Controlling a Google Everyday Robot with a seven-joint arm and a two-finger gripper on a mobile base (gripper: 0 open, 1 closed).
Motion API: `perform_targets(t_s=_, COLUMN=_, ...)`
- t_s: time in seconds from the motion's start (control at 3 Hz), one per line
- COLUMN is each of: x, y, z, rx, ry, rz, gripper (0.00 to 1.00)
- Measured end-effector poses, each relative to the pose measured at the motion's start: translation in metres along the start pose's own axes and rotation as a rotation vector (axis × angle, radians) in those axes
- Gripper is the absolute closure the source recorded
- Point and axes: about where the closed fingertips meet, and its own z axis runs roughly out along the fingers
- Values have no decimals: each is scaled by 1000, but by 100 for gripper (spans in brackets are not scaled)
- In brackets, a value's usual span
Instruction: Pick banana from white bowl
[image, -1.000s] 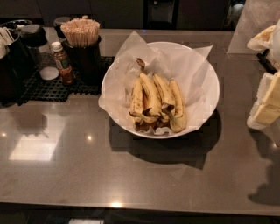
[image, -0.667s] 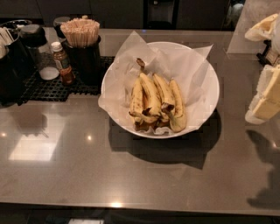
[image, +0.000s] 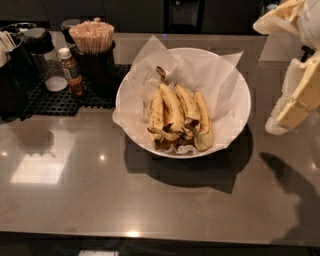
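The white bowl (image: 235, 80), lined with crinkled white paper, sits mid-counter. Several yellow bananas lie side by side in it. The banana (image: 173, 106) with brown blotches and a dark stem pointing to the back lies second from the left. Three similar bananas with blackened tips lie beside it: one on its left (image: 156, 114) and two on its right (image: 190, 107). My gripper (image: 274, 75) hangs in the air at the right edge of the view, right of the bowl and above counter level. It is open and empty, its cream fingers (image: 295, 100) spread apart.
A dark cup of wooden sticks (image: 94, 50) stands back left on a black mat (image: 55, 100), with a small brown sauce bottle (image: 72, 72) and dark containers (image: 20, 65). The grey counter's front edge (image: 150, 235) runs along the bottom.
My gripper has shifted slightly left and up, toward the bowl. The bowl and bananas have not moved.
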Motion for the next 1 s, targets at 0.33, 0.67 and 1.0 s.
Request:
perform_targets(t_s=0.33, x=-22, y=9, z=13, rx=-63, ry=-98, rz=-23, gripper=0)
perform_targets(t_s=0.67, x=-33, y=15, z=29, rx=-102, ry=-136, rz=-24, gripper=0)
perform_targets(t_s=1.0, x=-34, y=18, z=46, rx=-120, ry=-127, rz=-2, gripper=0)
